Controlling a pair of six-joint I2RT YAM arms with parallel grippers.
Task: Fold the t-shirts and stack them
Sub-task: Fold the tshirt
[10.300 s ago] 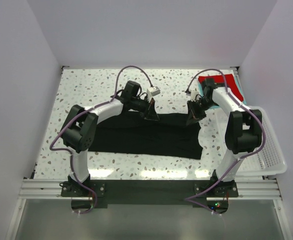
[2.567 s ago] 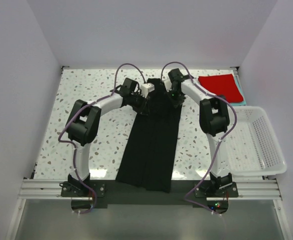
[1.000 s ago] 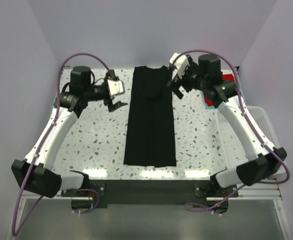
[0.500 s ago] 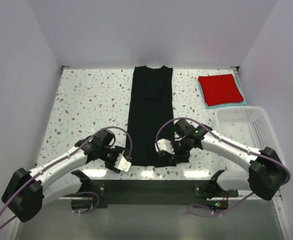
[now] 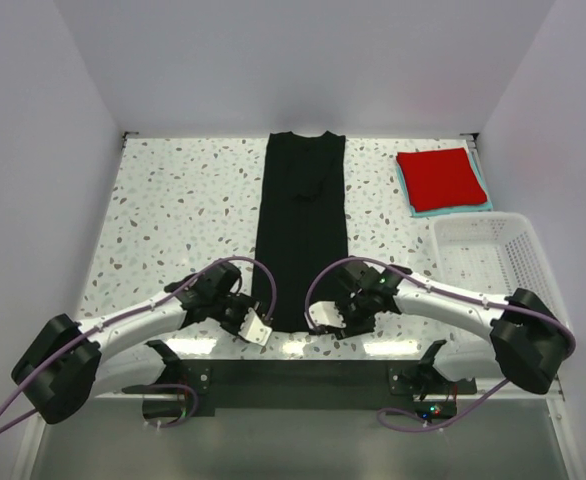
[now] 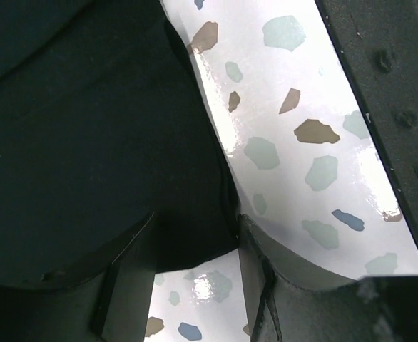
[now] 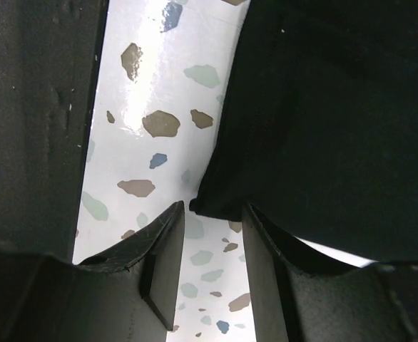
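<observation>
1. The black t-shirt [image 5: 303,230] is lying down the middle of the worktop [image 5: 173,220] as a narrow folded strip. Its long axis is running from the far edge to the near edge, with the collar pointing at the far wall.
2. The left end effector [image 6: 195,221] is standing with its jaws apart around the near left corner of the hem, and bare worktop is showing in the gap below the cloth.
3. The right end effector [image 7: 212,210] is straddling the near right corner the same way, jaws apart and not pinched flat.
4. The red t-shirt [image 5: 438,178] is sitting folded at the far right on the teal t-shirt [image 5: 448,211], which is showing only as a thin border.
5. In both wrist views the shirt is filling much of the frame as plain black, so its folds are hard to make out.
6. The hem is ending just short of the dark rail [image 5: 303,375]. Open worktop is lying to the left of the strip, while the white basket [image 5: 478,220] is taking up the near right side.
</observation>
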